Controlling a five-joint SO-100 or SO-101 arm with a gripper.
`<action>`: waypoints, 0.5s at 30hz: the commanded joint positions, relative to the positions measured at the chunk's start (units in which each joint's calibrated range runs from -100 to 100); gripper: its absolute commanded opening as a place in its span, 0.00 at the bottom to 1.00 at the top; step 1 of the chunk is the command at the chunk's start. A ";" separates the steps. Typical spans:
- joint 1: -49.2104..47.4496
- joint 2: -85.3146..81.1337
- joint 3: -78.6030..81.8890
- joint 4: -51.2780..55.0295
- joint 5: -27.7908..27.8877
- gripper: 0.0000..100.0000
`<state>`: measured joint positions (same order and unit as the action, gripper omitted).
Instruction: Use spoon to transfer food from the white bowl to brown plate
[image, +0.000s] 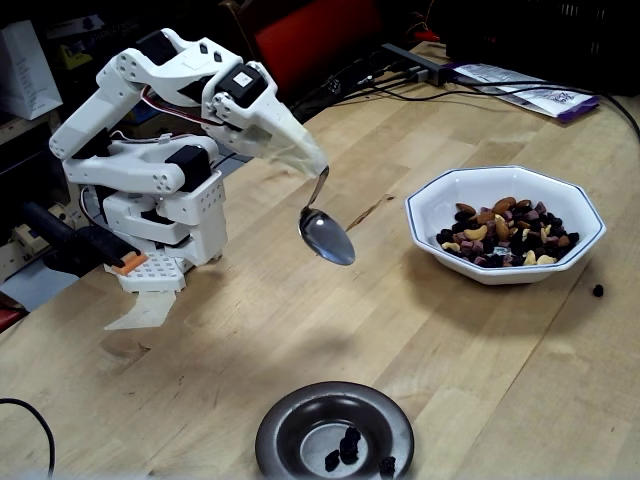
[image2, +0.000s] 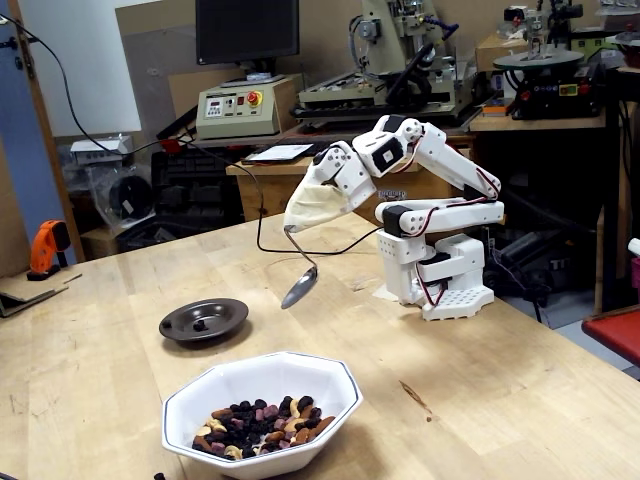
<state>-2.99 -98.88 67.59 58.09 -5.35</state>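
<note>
While the arm stands folded over its white base (image: 165, 215), the white gripper (image: 300, 155) reaches out over the wooden table (image: 470, 370) with the spoon (image: 326, 236) fixed in its tip; the thin handle runs up into the white shell, the fingers are shut, and the spoon is carried there. Spoon hangs clear of the tabletop in both fixed views, oval bowl lowest and tilted, handle curving up to the gripper (image2: 300, 222). Its shiny bowl (image2: 299, 287) looks empty. White bowl (image: 505, 222) sits well apart from the spoon, to the right in a fixed view, and holds the food (image: 505, 235): tan almonds and cashews mixed with small dark pieces, piled in the bottom. In another fixed view the same white bowl (image2: 262, 408) is nearest the camera with the food (image2: 260, 423) heaped toward its front wall. One dark piece (image: 598, 291) lies loose on the table just beside the bowl. Brown plate (image: 290, 425) sits near the lower edge of a fixed view, also apart from the spoon, with a few dark pieces (image: 349, 445) in its sunken centre. Brown plate (image2: 204, 320) lies beyond the bowl, to the spoon's left in another fixed view.
</note>
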 joint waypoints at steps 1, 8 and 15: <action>0.03 0.25 -4.05 0.57 -0.15 0.04; 0.18 0.25 -3.52 0.88 0.05 0.04; 0.18 0.25 -3.52 0.96 0.05 0.04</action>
<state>-2.99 -98.88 67.59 58.97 -5.35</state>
